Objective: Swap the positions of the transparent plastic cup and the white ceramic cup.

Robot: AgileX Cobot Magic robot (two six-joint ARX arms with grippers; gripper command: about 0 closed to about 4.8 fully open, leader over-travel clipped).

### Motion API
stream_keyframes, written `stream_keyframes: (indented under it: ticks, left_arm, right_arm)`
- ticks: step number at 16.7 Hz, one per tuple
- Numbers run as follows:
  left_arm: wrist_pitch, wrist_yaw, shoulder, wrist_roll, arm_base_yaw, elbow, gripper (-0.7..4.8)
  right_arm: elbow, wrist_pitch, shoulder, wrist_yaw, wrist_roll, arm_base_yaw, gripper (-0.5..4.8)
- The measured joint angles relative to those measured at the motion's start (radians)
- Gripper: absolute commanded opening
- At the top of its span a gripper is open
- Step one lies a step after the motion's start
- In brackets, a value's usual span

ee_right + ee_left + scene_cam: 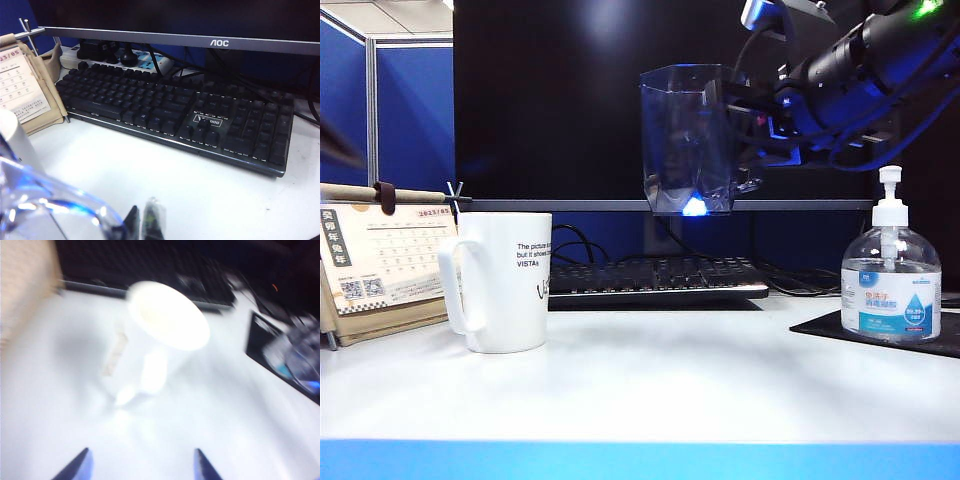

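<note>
Your right hand [745, 150] grips the transparent plastic cup [685, 135] high above the worktop [670, 385]. Your left hand [140, 467], seemingly open in the blur, faces the white ceramic cup [155, 352] standing left.

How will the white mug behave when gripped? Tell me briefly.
The white ceramic cup looks glazed, so probably slippery. Tall and tapered to a narrower base, it may tip if nudged high. The open left pincer could likely hold it more securely by its handle.

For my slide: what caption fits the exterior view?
Right gripper holds the clear cup aloft while the white mug stands on the table.
</note>
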Motion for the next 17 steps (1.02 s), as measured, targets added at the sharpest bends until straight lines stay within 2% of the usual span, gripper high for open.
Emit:
stream_keyframes:
  ticks: [3, 7, 8, 11, 17]
  left_arm:
    - [0.161, -0.051, 0.146, 0.002, -0.105, 0.000, 2.51]
    - [0.227, -0.166, 0.282, 0.034, -0.227, 0.004, 2.52]
    - [0.255, -0.226, 0.308, 0.056, -0.248, 0.005, 2.52]
    - [0.306, -0.337, 0.350, 0.074, -0.248, 0.005, 2.69]
    - [0.398, -0.344, 0.472, 0.092, -0.249, 0.005, 2.83]
  right_arm:
    - [0.000, 0.000, 0.000, -0.001, 0.000, 0.000, -0.06]
    - [0.000, 0.001, -0.006, -0.001, 0.000, 0.000, -0.06]
    - [0.000, 0.001, -0.009, -0.001, 0.000, 0.000, -0.06]
    - [0.000, 0.000, -0.011, -0.008, 0.001, 0.000, -0.06]
    - [0.000, -0.016, -0.011, -0.013, 0.000, 0.000, -0.06]
